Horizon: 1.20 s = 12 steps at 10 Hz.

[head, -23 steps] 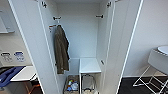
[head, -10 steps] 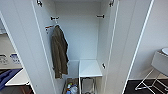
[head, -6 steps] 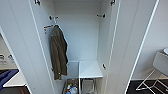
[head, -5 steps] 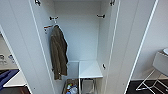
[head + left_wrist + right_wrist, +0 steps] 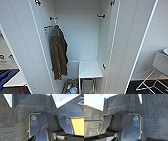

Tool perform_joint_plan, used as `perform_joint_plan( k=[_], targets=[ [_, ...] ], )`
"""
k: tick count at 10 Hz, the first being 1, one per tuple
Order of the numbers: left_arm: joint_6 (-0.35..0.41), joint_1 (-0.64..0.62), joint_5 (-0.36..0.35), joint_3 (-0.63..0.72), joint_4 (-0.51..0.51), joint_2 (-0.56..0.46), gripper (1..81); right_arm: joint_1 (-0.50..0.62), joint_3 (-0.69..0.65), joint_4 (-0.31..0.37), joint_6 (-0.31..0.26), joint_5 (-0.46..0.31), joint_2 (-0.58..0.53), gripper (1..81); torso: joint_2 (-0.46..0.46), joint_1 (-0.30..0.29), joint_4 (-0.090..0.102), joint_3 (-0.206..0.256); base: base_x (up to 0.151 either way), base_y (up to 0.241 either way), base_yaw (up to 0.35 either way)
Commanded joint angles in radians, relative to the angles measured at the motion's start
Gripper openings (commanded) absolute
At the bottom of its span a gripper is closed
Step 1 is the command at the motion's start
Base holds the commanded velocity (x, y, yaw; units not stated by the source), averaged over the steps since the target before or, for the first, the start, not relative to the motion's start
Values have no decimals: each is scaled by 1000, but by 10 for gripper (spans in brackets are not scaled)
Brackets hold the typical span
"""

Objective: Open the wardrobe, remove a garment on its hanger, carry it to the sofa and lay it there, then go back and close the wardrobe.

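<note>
The wardrobe point(image 5: 82, 37) is now seen closer, doors open, only a coat point(image 5: 59, 51) hung; finger state cannot be told.

Open wardrobe point(image 5: 82, 37) straight ahead, both doors swung outward. Inside, a coat point(image 5: 59, 53) hangs against the left wall. A low shelf point(image 5: 89, 68) sits at the right wall. A chair point(image 5: 156, 72) stands right of the wardrobe.
</note>
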Motion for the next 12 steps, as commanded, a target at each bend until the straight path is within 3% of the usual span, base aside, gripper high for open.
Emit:
perform_joint_plan(
  k=[1,4,6,8,9,11,12],
  targets=[
    [-125,-78,-53,231,-10,-287,811,155,133,45,88,-4,-203,811,0,0,0,0,0,0,0],
    [-242,-141,-125,359,-9,-480,811,255,219,45,144,-3,-317,811,0,0,0,0,0,0,0],
    [-430,-222,-167,371,-7,-618,811,348,235,46,214,-4,-394,811,0,0,0,0,0,0,0],
    [-560,-339,-162,362,4,-709,811,444,230,48,298,-6,-438,811,0,0,0,0,0,0,0],
    [-618,-412,-150,350,2,-766,811,503,232,46,385,-6,-483,811,0,0,0,0,0,0,0],
    [-687,-547,-130,308,5,-835,811,641,221,48,424,-59,-540,811,0,0,0,0,0,0,0],
    [-702,-645,-72,256,5,-837,811,712,213,71,449,-110,-558,811,0,0,0,0,0,0,0]
  ],
)
